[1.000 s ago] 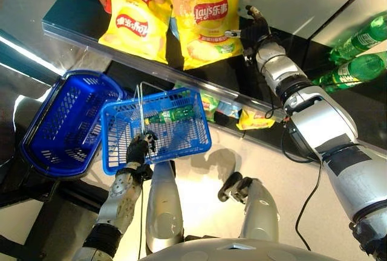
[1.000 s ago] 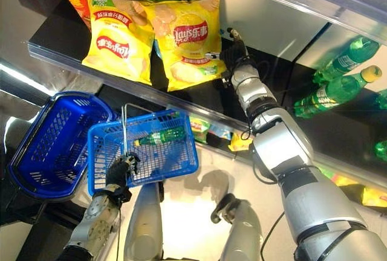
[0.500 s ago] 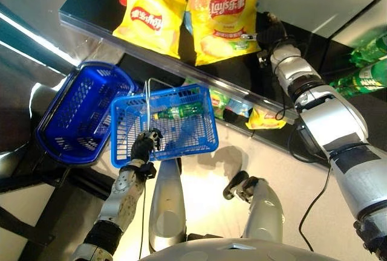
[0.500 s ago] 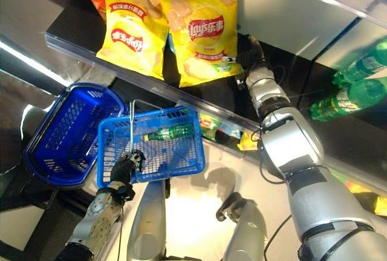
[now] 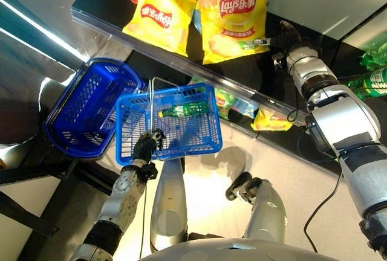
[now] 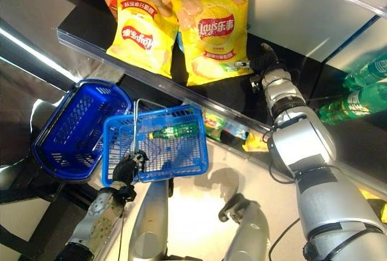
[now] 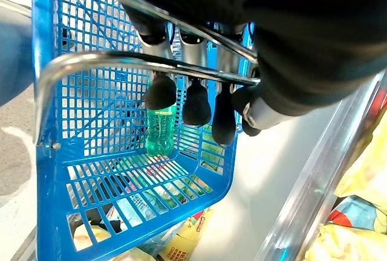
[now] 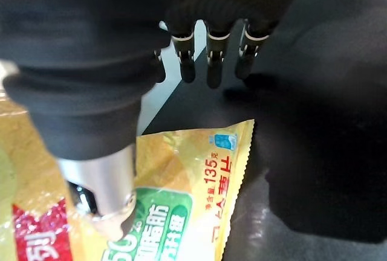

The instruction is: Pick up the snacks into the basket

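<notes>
Right hand (image 6: 266,61) slid off chip bag (image 6: 213,31); two baskets (image 6: 156,143).

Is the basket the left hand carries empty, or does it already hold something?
Not empty. The basket, hanging by its handle from the left hand, holds one green bottle lying on its side; no chip bags inside.

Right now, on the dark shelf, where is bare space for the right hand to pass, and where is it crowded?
The dark shelf is bare between the nearer yellow chip bag and the green bottles; the right hand is at that bag's corner. Towards the second yellow bag it is crowded: bags overlap. The carried basket, in the left hand, has bare floor around one bottle.
</notes>
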You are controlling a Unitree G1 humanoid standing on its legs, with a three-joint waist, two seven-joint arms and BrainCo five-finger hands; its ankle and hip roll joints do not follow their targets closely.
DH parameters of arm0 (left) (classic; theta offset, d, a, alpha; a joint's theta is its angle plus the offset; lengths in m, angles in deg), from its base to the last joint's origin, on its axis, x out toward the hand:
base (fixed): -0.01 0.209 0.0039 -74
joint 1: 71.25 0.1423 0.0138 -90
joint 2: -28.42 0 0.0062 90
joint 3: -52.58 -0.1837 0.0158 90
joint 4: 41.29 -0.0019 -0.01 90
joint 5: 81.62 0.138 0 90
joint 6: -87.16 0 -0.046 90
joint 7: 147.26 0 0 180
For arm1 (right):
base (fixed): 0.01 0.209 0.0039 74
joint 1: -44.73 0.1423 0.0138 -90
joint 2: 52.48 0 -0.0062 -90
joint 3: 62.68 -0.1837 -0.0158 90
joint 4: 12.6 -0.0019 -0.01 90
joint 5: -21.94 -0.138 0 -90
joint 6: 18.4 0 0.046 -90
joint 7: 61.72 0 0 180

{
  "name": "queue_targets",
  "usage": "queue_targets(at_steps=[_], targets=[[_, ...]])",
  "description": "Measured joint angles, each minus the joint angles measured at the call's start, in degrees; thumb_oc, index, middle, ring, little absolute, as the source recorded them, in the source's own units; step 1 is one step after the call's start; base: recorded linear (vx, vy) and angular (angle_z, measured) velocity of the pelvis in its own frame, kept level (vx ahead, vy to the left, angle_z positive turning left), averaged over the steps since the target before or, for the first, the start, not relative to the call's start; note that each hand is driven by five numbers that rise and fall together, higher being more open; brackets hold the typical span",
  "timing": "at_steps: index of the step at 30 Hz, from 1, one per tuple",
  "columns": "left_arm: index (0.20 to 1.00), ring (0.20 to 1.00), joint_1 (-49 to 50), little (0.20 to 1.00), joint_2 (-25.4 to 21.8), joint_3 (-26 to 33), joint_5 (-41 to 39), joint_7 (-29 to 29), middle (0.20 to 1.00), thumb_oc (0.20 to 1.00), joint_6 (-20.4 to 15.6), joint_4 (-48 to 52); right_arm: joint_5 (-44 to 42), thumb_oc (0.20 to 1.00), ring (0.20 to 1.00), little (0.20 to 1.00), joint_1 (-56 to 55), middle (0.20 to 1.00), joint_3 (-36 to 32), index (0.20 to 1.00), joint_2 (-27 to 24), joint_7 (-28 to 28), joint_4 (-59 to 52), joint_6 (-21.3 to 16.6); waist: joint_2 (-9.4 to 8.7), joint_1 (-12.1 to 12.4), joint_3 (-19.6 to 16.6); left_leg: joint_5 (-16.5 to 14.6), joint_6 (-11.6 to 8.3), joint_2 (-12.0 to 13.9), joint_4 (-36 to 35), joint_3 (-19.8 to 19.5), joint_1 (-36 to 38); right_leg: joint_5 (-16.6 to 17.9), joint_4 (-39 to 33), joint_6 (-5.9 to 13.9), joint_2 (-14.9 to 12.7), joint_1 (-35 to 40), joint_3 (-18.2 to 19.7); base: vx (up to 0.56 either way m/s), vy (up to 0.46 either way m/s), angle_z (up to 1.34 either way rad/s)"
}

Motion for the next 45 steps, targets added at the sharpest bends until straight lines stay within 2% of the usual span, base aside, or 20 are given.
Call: queue_targets(at_steps=[3, 4, 7, 14, 16, 17, 22, 35, 38, 40, 45], targets=[[0.200, 0.200, 0.0, 0.200, 0.0, 0.0, 0.0, 0.3, 0.200, 0.200, 0.1, 0.0, 0.0, 1.000, 1.000, 1.000, 0.0, 1.000, -0.5, 1.000, -0.6, 0.1, 0.0, 0.0, 0.02, -0.1, 0.0, 0.4, 0.05, -0.6, -0.6, -0.1, 0.0, 0.0, 0.0, 0.05, -0.6, 0.0, -0.3, 0.00, -0.002, 0.08], [0.200, 0.200, 0.1, 0.200, 0.0, 0.0, 0.0, 0.4, 0.200, 0.200, 0.1, 0.1, 0.0, 0.843, 0.843, 0.843, 0.0, 0.843, -0.5, 0.843, -0.8, 0.2, 0.0, 0.0, 0.03, 0.0, 0.0, 0.4, 0.05, -0.7, -0.6, -0.2, -0.1, 0.0, 0.0, 0.08, -0.6, 0.0, -0.4, 0.00, -0.004, 0.04], [0.200, 0.200, -0.4, 0.200, 0.0, -0.4, 0.0, 0.4, 0.200, 0.200, 0.1, 0.2, 0.0, 0.570, 0.570, 0.570, 0.1, 0.570, -0.6, 0.570, -1.2, 0.8, -0.1, -0.2, 0.48, 0.1, 0.3, 0.5, 0.08, -0.8, -0.4, -0.6, -0.5, -0.1, 0.1, 0.13, -0.6, 0.0, -0.5, 0.01, -0.003, 0.06], [0.200, 0.200, -1.0, 0.200, 0.0, -1.5, 0.0, 0.4, 0.200, 0.200, 0.1, 0.4, 0.0, 0.573, 0.573, 0.573, 0.1, 0.573, -1.7, 0.573, -1.6, 1.9, 0.6, 0.0, 0.85, 1.3, 0.4, 0.8, 0.12, -1.1, -0.7, -0.9, -0.8, -0.2, 0.2, 0.20, -0.8, -0.2, -0.8, 0.01, -0.002, 0.03], [0.200, 0.200, -1.1, 0.200, -0.1, -1.7, 0.0, 0.4, 0.200, 0.200, 0.1, 0.4, 0.0, 0.401, 0.401, 0.401, 0.1, 0.401, -1.7, 0.401, -1.4, 1.8, 0.6, 0.0, 0.89, 1.3, 0.4, 0.9, 0.23, -1.6, -1.0, -0.9, -0.8, -0.2, 0.3, 0.29, -1.3, -0.1, -1.0, 0.01, -0.005, 0.08], [0.200, 0.200, -1.1, 0.200, -0.1, -1.9, 0.0, 0.4, 0.200, 0.200, 0.1, 0.4, 0.0, 0.200, 0.200, 0.200, 0.1, 0.200, -1.7, 0.200, -1.4, 1.8, 0.6, 0.0, 0.90, 1.3, 0.4, 0.9, 0.24, -1.6, -1.0, -0.9, -0.8, -0.2, 0.3, 0.30, -1.4, -0.1, -1.0, 0.01, -0.003, 0.06], [0.200, 0.200, -1.3, 0.200, -0.1, -1.9, 0.0, 0.2, 0.200, 0.200, 0.1, 0.4, 0.1, 0.200, 0.200, 0.200, 0.3, 0.200, -1.7, 0.200, 0.4, 2.5, 0.7, 0.2, 0.92, 1.3, 0.4, 0.9, 0.24, -1.8, -1.0, -1.0, -0.9, -0.2, 0.3, 0.32, -1.5, -0.1, -1.1, 0.00, 0.001, 0.01], [0.200, 0.200, -2.1, 0.200, -0.1, -2.0, 0.0, -0.2, 0.200, 0.200, 0.3, 0.4, 0.5, 0.200, 0.200, 0.200, 0.3, 0.200, -2.8, 0.200, 1.2, 4.3, 0.6, 0.3, 0.91, 1.0, 0.4, 0.9, 0.26, -1.7, -0.4, -1.1, -0.8, -0.2, 0.6, 0.29, -1.6, 0.0, -1.1, 0.00, 0.002, 0.00], [0.200, 0.200, -2.5, 0.200, -0.2, -2.2, 0.0, -1.2, 0.200, 0.200, 0.6, 0.3, -0.1, 0.200, 0.200, 0.200, -0.5, 0.200, -3.6, 0.200, 2.6, 5.8, -0.9, 0.2, 0.92, 0.7, 0.4, 0.9, 0.27, -1.6, 0.1, -1.2, -0.7, -0.2, 0.6, 0.25, -1.4, 0.3, -1.1, -0.02, 0.034, 0.00], [0.200, 0.200, -2.7, 0.200, -0.3, -2.3, 0.0, -2.6, 0.200, 0.200, 0.7, 0.3, -1.1, 0.200, 0.200, 0.200, -4.0, 0.200, -5.0, 0.200, 5.2, 8.4, -7.0, -0.9, 0.92, -0.6, 0.4, 0.8, 0.38, -1.4, 0.6, -1.1, -0.5, 0.0, 0.6, 0.22, -1.3, 0.8, -1.1, -0.03, 0.049, -0.03], [0.200, 0.200, -2.9, 0.200, -0.4, -2.4, 0.0, -4.0, 0.200, 0.200, 1.2, 0.2, -0.7, 0.200, 0.200, 0.200, -10.4, 0.200, -5.2, 0.200, 8.1, 10.7, -13.5, -2.0, 0.85, -1.6, 0.4, 0.8, 0.43, -0.7, 1.1, -0.8, 0.4, 0.5, 0.5, -0.07, -0.6, 1.3, -0.4, -0.03, 0.032, -0.08]])
